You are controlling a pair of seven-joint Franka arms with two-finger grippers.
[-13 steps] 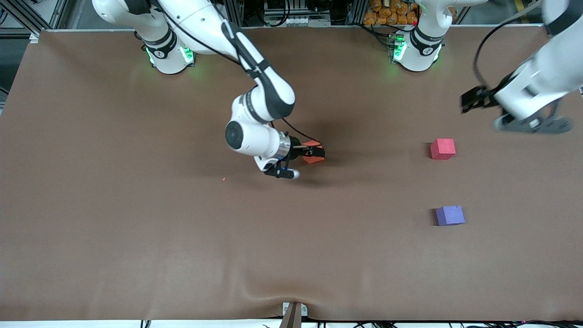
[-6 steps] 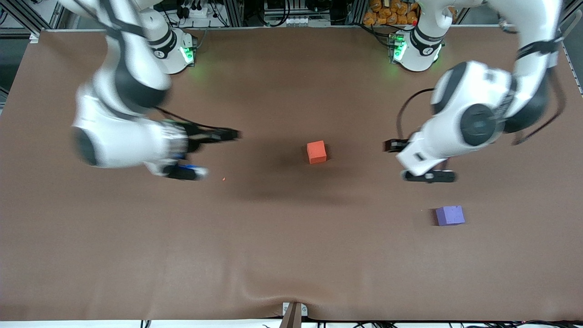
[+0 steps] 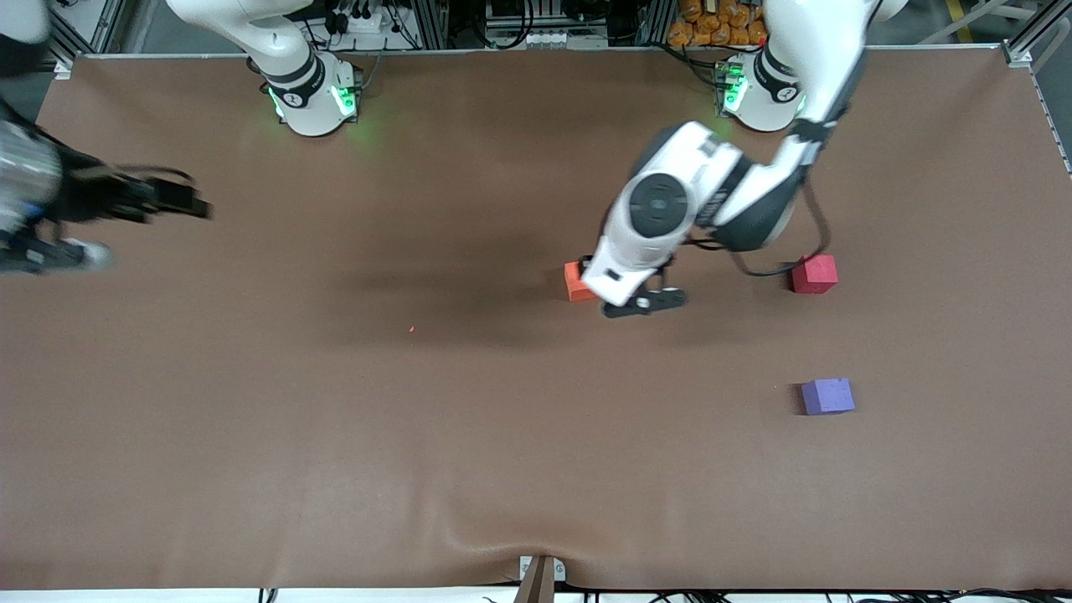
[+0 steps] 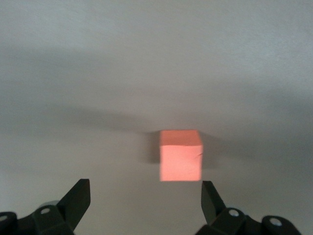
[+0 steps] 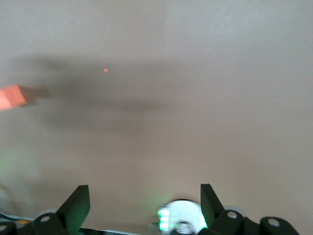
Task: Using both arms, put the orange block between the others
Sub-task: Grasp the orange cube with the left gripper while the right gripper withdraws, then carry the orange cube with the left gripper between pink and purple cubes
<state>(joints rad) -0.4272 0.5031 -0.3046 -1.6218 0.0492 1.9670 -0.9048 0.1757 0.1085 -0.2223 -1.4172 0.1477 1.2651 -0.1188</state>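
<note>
The orange block (image 3: pixel 574 281) sits on the brown mat mid-table, partly covered by the left arm's wrist (image 3: pixel 649 226). In the left wrist view the orange block (image 4: pixel 180 154) rests just ahead of the left gripper (image 4: pixel 144 188), which is open and empty, the cube nearer one finger. A pinkish-red cube (image 3: pixel 814 274) and a purple-blue cube (image 3: pixel 827 396) stand apart toward the left arm's end, the purple one nearer the camera. Pulled back over the right arm's end of the table, the right gripper (image 3: pixel 186 203) is open and empty (image 5: pixel 142 193); its view catches the orange block (image 5: pixel 12 97) off at the edge.
A tiny orange speck (image 3: pixel 411 329) lies on the mat. A metal bracket (image 3: pixel 540 574) sits at the table's near edge. The green-lit arm bases (image 3: pixel 314 100) (image 3: pixel 762 88) stand along the back edge.
The right gripper let go of the orange block and swung away to its end of the table. The left arm swept in from its end and now hangs at the block.
</note>
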